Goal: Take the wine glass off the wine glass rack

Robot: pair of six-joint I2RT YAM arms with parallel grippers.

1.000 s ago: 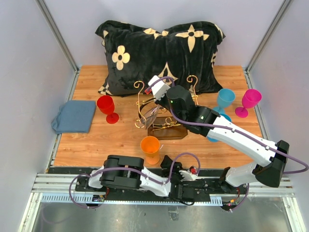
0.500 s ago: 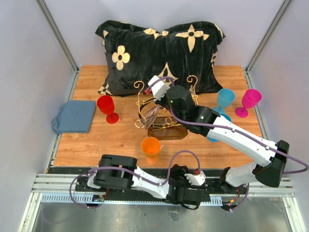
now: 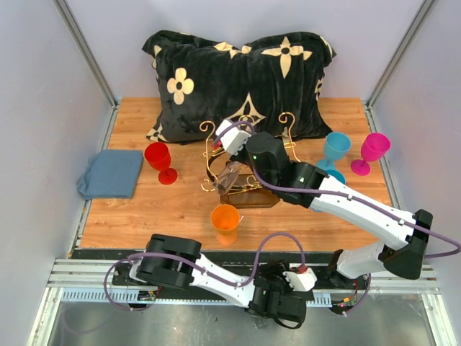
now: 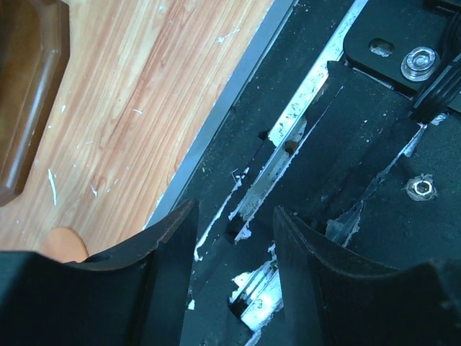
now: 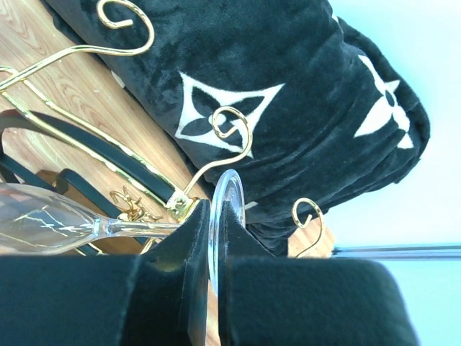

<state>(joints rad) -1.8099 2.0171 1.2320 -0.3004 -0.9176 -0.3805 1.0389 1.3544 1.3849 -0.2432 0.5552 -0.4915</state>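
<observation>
The clear wine glass (image 3: 229, 176) hangs tilted among the wires of the wine glass rack (image 3: 253, 195), a gold scrolled stand with black rails on a dark brown base. My right gripper (image 3: 229, 137) reaches over the rack from the right. In the right wrist view this gripper (image 5: 216, 210) is shut on the glass's round foot (image 5: 230, 189). The stem (image 5: 137, 228) and bowl (image 5: 36, 220) run off to the left beside a gold scroll (image 5: 232, 127) and a black rail (image 5: 108, 153). My left gripper (image 4: 233, 216) stands open and holds nothing, over the black base plates at the near edge.
A black flowered pillow (image 3: 238, 76) lies behind the rack. A red glass (image 3: 159, 160) and a blue cloth (image 3: 111, 174) are at the left. An orange cup (image 3: 225, 219) stands in front of the rack. Blue (image 3: 335, 148) and magenta (image 3: 373, 150) glasses stand at the right.
The right gripper has barely moved and is still shut on the glass's foot. The left arm has swung further right along the near edge.
</observation>
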